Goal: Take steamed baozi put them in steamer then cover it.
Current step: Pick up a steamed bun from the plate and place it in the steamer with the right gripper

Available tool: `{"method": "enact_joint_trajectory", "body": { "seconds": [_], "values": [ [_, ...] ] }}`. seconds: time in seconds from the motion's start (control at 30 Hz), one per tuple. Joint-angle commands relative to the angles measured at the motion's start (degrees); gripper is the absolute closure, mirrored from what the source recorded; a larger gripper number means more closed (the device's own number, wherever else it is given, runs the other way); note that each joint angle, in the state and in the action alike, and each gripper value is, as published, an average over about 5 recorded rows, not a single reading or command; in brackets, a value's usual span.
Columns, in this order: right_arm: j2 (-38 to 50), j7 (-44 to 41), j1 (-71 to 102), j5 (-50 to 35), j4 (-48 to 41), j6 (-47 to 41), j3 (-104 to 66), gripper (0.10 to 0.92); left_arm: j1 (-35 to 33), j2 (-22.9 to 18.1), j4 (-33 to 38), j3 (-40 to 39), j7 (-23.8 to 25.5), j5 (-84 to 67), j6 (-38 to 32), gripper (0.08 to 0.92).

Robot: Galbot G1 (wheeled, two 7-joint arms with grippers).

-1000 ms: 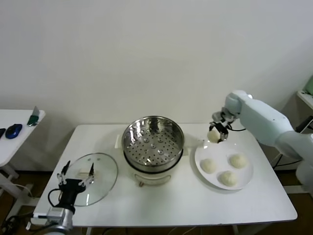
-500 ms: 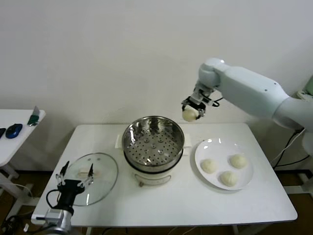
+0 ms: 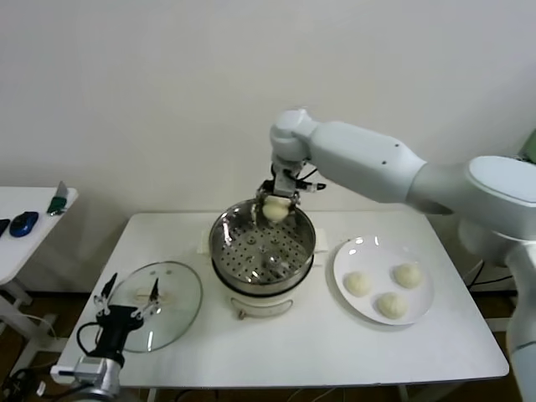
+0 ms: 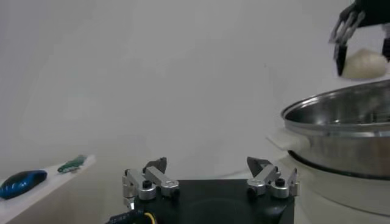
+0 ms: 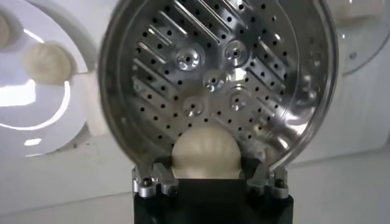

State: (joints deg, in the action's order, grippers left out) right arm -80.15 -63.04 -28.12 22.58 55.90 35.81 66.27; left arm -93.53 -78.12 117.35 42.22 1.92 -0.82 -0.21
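My right gripper (image 3: pixel 275 205) is shut on a cream-white baozi (image 3: pixel 275 209) and holds it above the far rim of the empty steel steamer (image 3: pixel 251 266). In the right wrist view the baozi (image 5: pixel 205 154) sits between the fingers over the perforated steamer bottom (image 5: pixel 210 79). Three more baozi (image 3: pixel 358 283) (image 3: pixel 408 275) (image 3: pixel 390 304) lie on the white plate (image 3: pixel 423 310) right of the steamer. The glass cover (image 3: pixel 176 310) lies flat on the table to the steamer's left. My left gripper (image 3: pixel 128 300) is open and empty over the cover's near edge.
The white table (image 3: pixel 293 347) ends close in front of the cover and plate. A side table (image 3: pixel 21 243) at far left holds a blue mouse (image 3: pixel 23 223) and a small green object (image 3: pixel 57 202). The left wrist view shows the steamer's rim (image 4: pixel 341 115).
My right arm has carried the baozi left from above the plate to over the steamer's far rim. The left gripper and the cover have stayed put.
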Motion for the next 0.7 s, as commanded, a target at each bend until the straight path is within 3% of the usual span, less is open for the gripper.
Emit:
{"method": "enact_joint_trajectory", "body": {
  "seconds": [0.03,0.53,0.7],
  "values": [
    [-5.23,1.78,5.53,9.9,-4.86,3.39,-1.55,0.287,-0.18,0.01,0.0,0.04,0.0,0.11,-0.04,0.177],
    [-5.53,3.57,8.27,14.41,-8.38,3.94,-2.85,0.276,-0.32,-0.01,-0.74,-0.1,0.0,-0.13,-0.25,0.177],
    [-5.29,2.98,8.47,14.14,-7.79,3.87,-3.43,0.217,-0.16,0.0,-1.02,-0.12,0.0,-0.13,-0.23,0.177]
  ]
}}
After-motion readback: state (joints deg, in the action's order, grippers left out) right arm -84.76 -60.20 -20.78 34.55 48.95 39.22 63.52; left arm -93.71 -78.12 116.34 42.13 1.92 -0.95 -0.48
